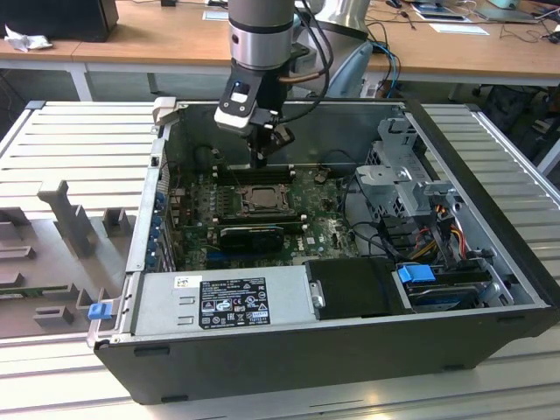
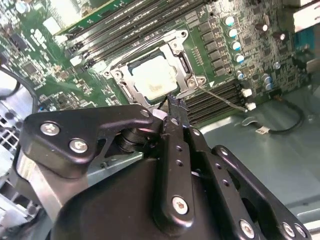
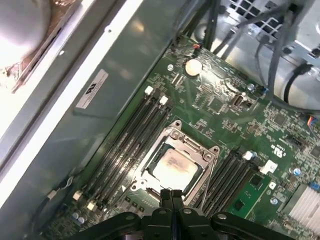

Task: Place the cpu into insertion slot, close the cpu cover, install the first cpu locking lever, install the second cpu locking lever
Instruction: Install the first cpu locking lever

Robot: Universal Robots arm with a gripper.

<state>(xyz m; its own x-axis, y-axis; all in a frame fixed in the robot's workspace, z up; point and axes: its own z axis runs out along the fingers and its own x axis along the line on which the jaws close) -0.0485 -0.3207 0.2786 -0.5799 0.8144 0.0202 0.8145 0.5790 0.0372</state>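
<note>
The small, flat, square cpu [image 2: 154, 77] with its pale silver-grey metal top lies seated in the socket. The thin grey-metal cpu cover [image 3: 192, 142], a square frame with a large opening, appears to be folded flat around it. The black two-finger gripper [image 2: 172, 102] hangs just above the socket's edge, its fingers pressed together with nothing between them; in the exterior view it stands at twelve o'clock of the chip. A thin bare-wire locking lever [image 2: 222, 97] runs out from a socket corner across the long black memory slots [image 2: 210, 110] and looks unlatched. The main risk, I judge, is the narrow closed tip slipping off that springy wire and striking the slots' white clips or the green motherboard [image 3: 220, 100], or scraping the chip's top if it comes down off-line. Room is tight. In the exterior view, slots flank the socket at twelve and six o'clock, and the dark computer case [image 1: 162, 175] wall rises behind the slots at twelve. A grey metal drive cage [image 1: 402, 175] with loose cables [image 1: 359, 201] crowds three o'clock, so the open room lies overhead.
</note>
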